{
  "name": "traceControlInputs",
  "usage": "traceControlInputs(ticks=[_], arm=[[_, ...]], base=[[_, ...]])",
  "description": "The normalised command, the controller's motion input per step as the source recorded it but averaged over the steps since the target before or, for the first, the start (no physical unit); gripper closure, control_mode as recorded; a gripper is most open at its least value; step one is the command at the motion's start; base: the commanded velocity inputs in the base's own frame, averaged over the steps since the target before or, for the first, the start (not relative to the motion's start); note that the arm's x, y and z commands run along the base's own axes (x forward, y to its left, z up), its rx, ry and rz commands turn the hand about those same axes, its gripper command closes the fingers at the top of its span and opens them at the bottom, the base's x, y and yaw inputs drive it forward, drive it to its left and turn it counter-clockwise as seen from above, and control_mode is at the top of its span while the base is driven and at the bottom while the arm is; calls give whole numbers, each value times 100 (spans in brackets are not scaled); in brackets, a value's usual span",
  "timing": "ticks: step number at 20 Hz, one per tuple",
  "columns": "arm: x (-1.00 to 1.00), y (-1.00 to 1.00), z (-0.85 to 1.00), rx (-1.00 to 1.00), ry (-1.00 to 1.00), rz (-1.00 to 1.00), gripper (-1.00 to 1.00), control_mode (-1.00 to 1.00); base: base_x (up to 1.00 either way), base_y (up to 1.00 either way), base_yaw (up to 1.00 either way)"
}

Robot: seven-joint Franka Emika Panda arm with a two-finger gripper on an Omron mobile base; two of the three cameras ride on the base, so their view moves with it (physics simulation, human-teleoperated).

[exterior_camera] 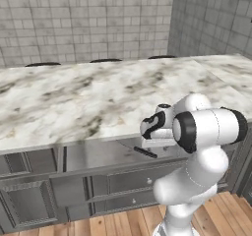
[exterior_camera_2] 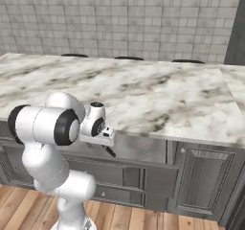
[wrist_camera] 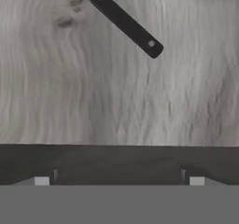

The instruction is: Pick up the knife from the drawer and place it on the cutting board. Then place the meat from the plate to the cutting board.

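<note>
Marble, white with grey and brown streaks, makes the big flat tabletop (exterior_camera: 98, 97) in the left base view. Under its front edge the wide shallow grey drawer (exterior_camera: 98, 156) stands pulled out. The white robot arm bends over it, and the arm's fat round joint hides much of the drawer's right part. A short dark stick shape, the black handle of the long kitchen knife (exterior_camera: 145, 152), pokes out just under the hand, inside the drawer. Its blade is hidden. Grey panelled cabinet doors (exterior_camera: 29, 200) sit below, above a floor of wooden planks (exterior_camera: 123, 222).

In the right base view the same marble tabletop (exterior_camera_2: 158, 99) runs across the middle. The drawer (exterior_camera_2: 139, 150) shows as a shiny grey tray under the edge. The knife handle (exterior_camera_2: 110, 151) peeks out as a small dark bit beside the hand. The pincer itself is too small to make out here.

In the hand view the drawer's floor (wrist_camera: 93, 92) looks like pale grey wood grain. The knife (wrist_camera: 125, 23) lies slanted near the top, with a black handle and two small rivets. Its silver blade is cut off at the top edge. The pincer (wrist_camera: 119, 181) has its two tips spread wide, holding nothing, well apart from the knife.
</note>
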Motion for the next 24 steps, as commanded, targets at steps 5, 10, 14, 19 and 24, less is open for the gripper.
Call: traceControlInputs(ticks=[5,10,14,19,24], arm=[[21,0,-67,0,12,1,-100,-100],[-8,0,-65,2,3,1,-100,-100],[-85,0,-56,8,-5,3,-100,-100],[-100,1,-47,7,-12,0,-100,-100],[-100,6,-19,4,-3,0,-100,-100]], base=[[0,0,0],[0,0,0],[0,0,0],[0,0,0],[0,0,0]])
